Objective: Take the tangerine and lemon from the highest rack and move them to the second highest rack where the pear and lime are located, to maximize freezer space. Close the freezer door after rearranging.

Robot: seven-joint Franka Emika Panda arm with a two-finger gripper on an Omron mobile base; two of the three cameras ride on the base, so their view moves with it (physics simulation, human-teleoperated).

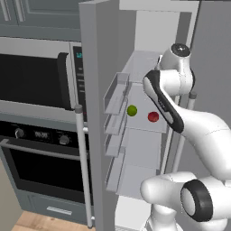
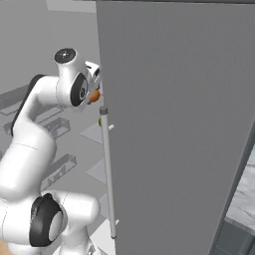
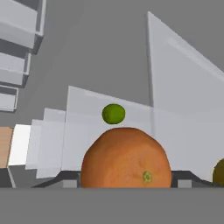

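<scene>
The tangerine (image 3: 126, 157) sits large and close between my gripper's (image 3: 126, 182) two fingertips, which press on both its sides; my gripper is shut on it. In the right base view the tangerine (image 2: 93, 95) shows as an orange spot at the hand, up by the highest rack. The lime (image 1: 131, 110) and the dark red pear (image 1: 153, 117) lie on the second highest rack of the freezer (image 1: 149, 67). Looking down from the hand, the lime (image 3: 113, 113) is below the tangerine. A yellowish sliver at the right edge looks like the lemon (image 3: 220, 171). The freezer door (image 1: 92, 113) stands open at the left.
Pale bins (image 1: 115, 97) line the open door's inner face, close to my arm. Black-glass ovens (image 1: 36, 81) stand to the left of the door. A tall grey slab with a silver bar handle (image 2: 107, 174) walls off the right side of the freezer.
</scene>
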